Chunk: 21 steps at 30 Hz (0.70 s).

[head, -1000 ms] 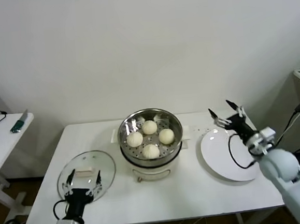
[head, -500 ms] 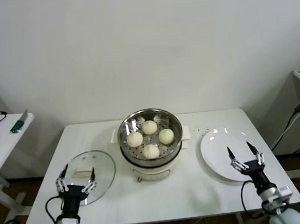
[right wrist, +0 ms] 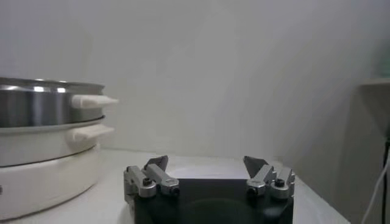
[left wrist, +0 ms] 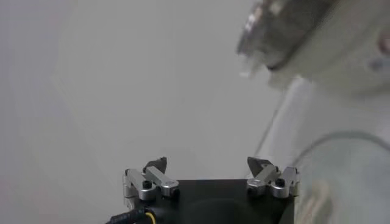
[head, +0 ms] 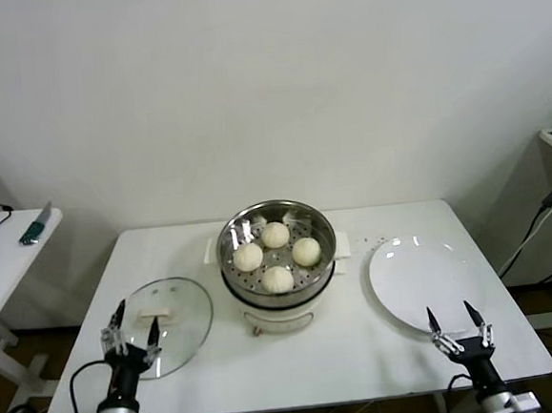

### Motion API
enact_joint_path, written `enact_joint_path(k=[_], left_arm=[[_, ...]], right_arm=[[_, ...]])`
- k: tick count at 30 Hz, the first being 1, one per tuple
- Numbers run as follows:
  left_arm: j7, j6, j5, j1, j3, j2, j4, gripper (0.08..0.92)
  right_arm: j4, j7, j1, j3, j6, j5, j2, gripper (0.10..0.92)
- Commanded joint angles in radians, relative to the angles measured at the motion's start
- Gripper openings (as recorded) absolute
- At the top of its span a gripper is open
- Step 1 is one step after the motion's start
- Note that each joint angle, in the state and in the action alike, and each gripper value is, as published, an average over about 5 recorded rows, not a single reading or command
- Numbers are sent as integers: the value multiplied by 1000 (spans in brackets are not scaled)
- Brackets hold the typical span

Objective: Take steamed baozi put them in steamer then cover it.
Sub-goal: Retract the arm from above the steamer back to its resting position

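Here, four buns [head: 277, 254] sat in the steamer [head: 279, 264] at the table's [head: 354, 344] centre. Our left gripper [head: 131, 335], jaws spread and empty, hovered by the glass lid [head: 161, 323]; the right gripper [head: 461, 333] idled, released. We judged smooth glass might slip.

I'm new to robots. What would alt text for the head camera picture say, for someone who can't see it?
Four steamed baozi sit in an uncovered steamer mid-table. A glass lid lies to its left and a bare white plate to its right. Both claws are open at the table's near edge: the left claw by the lid, the right claw by the plate.
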<state>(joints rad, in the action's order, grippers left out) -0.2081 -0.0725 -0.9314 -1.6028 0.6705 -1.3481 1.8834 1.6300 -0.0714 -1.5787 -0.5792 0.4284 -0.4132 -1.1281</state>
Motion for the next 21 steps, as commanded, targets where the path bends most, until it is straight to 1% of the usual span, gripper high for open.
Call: enact_joint_path(k=[1,9,21], left_arm=[[-112,-25,-379,87,13,23,-261,823],[-112,27,-421,150,4,-2,-335,823],[-116,77,-459,256,-21,-22,-394,823]], right_arm=[[-42,5,-31,5,51,19,-42,823],[-36,8,-39,3,55,19,-54,823],[-31,9,-57,0,69,22,-56,823]])
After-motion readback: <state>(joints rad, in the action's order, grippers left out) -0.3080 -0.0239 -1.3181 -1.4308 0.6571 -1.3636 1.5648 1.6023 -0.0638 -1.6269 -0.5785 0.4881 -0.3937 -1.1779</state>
